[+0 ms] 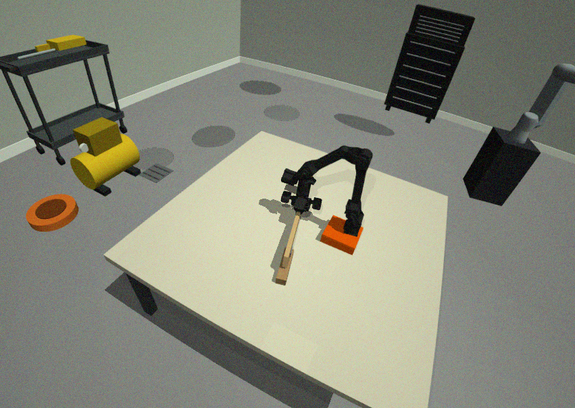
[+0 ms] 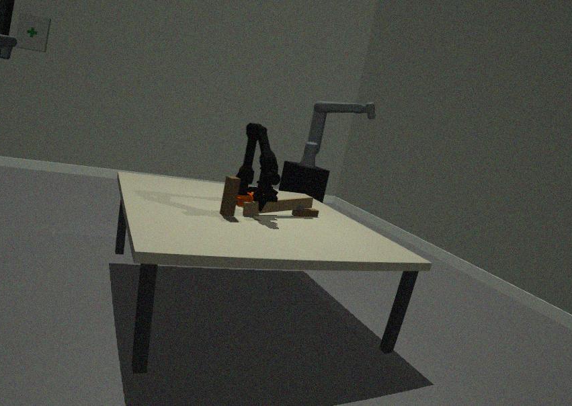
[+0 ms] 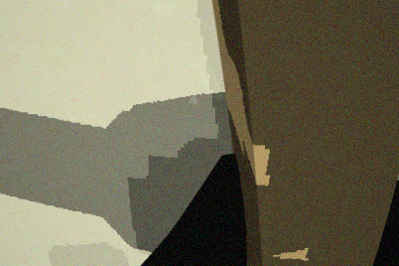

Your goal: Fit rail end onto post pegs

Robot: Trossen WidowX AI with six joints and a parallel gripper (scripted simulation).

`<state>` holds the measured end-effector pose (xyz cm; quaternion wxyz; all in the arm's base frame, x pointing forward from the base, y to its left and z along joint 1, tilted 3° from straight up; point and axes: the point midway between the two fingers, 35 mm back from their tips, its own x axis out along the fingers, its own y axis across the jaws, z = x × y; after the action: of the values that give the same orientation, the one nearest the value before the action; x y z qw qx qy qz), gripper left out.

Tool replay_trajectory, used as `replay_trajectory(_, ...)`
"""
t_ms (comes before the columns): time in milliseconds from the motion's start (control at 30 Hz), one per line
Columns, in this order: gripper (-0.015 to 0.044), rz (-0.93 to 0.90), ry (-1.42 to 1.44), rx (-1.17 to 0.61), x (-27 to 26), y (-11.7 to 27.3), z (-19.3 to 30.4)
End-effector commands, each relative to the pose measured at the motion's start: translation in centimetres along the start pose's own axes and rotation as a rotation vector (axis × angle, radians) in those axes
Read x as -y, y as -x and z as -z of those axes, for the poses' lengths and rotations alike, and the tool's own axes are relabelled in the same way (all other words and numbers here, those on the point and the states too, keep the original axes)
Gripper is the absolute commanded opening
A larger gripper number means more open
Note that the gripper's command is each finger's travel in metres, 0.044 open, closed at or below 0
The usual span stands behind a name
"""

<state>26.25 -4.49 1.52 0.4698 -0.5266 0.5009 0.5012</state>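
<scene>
The long wooden rail (image 1: pixel 291 236) (image 2: pixel 286 205) (image 3: pixel 318 90) slopes up from its near end, at the table, to its far end at the low footboard block (image 1: pixel 281 275) (image 2: pixel 312 212). The upright wooden post (image 2: pixel 230 196) stands a short gap to the left of the rail's near end in the exterior view; the arm hides it in the top view. My gripper (image 1: pixel 299 212) (image 2: pixel 261 208) is shut on the rail close to its near end, with black fingers on both sides in the wrist view. The pegs and the rail's holes are not visible.
The pale table (image 1: pixel 369 298) (image 2: pixel 190 234) carries the arm's orange base (image 1: pixel 338 240) (image 2: pixel 244 199), beside the rail. A grey robot arm on a black pedestal (image 1: pixel 499 165) (image 2: pixel 304 179), a yellow compressor (image 1: pixel 109 159) and a cart (image 1: pixel 57 62) stand off the table.
</scene>
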Motion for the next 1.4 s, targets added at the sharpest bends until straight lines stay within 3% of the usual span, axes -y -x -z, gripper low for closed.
replay_trajectory(0,0.0000,0.002,0.001,0.001,0.0,0.3,0.0)
replay_trajectory(1367,0.0000,0.002,0.001,0.001,0.3,2.4,0.0)
